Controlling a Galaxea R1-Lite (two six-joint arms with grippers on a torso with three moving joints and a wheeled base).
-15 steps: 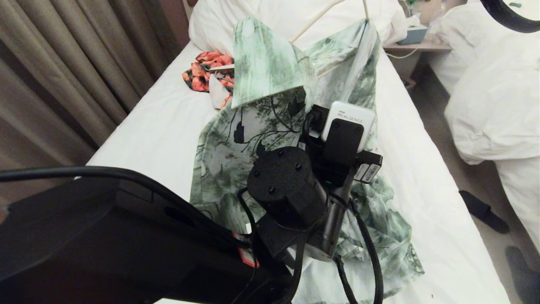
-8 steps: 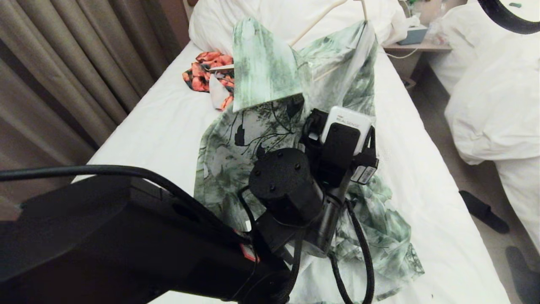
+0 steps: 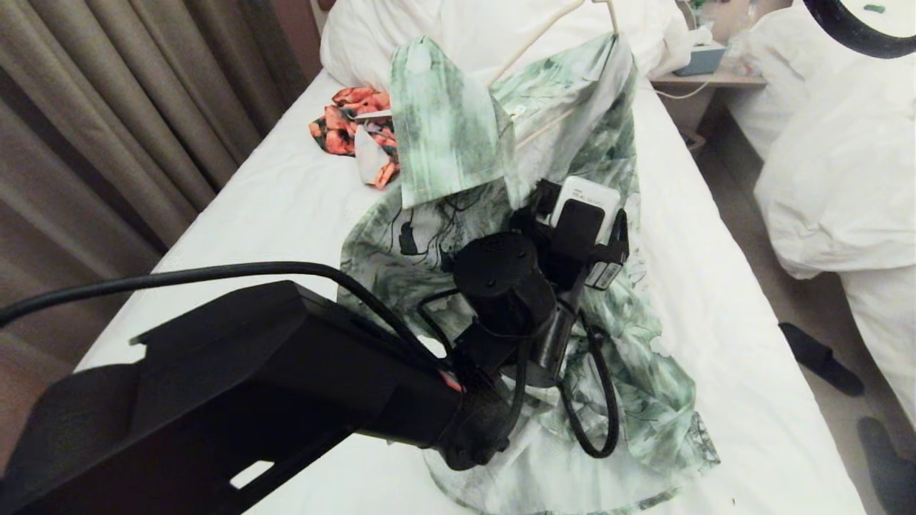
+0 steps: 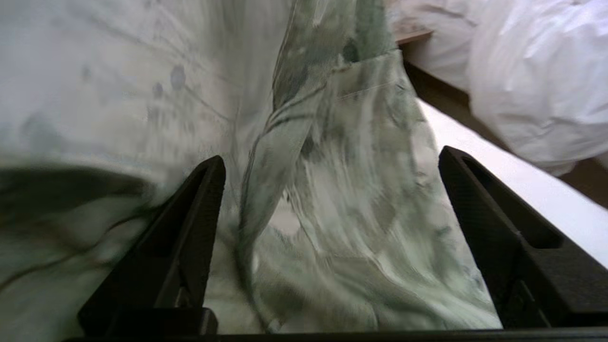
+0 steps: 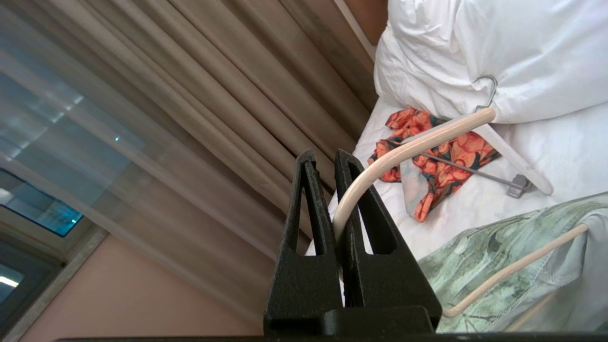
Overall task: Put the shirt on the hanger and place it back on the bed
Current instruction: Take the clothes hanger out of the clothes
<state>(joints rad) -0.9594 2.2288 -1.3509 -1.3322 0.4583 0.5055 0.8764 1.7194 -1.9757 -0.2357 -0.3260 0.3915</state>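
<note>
Beige curtains [image 5: 190,95] line one side of a bedroom, and the bed [image 3: 272,214] with its white sheet fills the middle. At the left end effector [image 4: 331,156], the wrist view shows the two black fingers [image 4: 199,213] spread well apart, released, with a fold of the shirt [image 4: 361,190] running between them and nothing pinched. Its arm reaches in from the near left edge of the head view and hides the fingers there. Around this end effector the green-and-white shirt spreads over the sheet: the hem trails back toward the robot, while the upper part rises beyond the fingers, toward the pillows [image 5: 475,47]. The right end effector [image 5: 327,159] is up by the head of the bed, clenched on the cream hanger [image 5: 413,145], gripping its curved hook between closed fingers. Below that grip, one hanger shoulder runs inside the shirt's fabric, and the garment hangs from it down to the bed. Beyond the right end effector, near the pillows, an orange-and-black floral garment [image 5: 446,166] lies on the sheet with a thick white hanger [image 5: 522,161] across it. Off to the right of both end effectors stand a nightstand [image 3: 708,77] and a second bed with a white duvet [image 3: 837,179].
</note>
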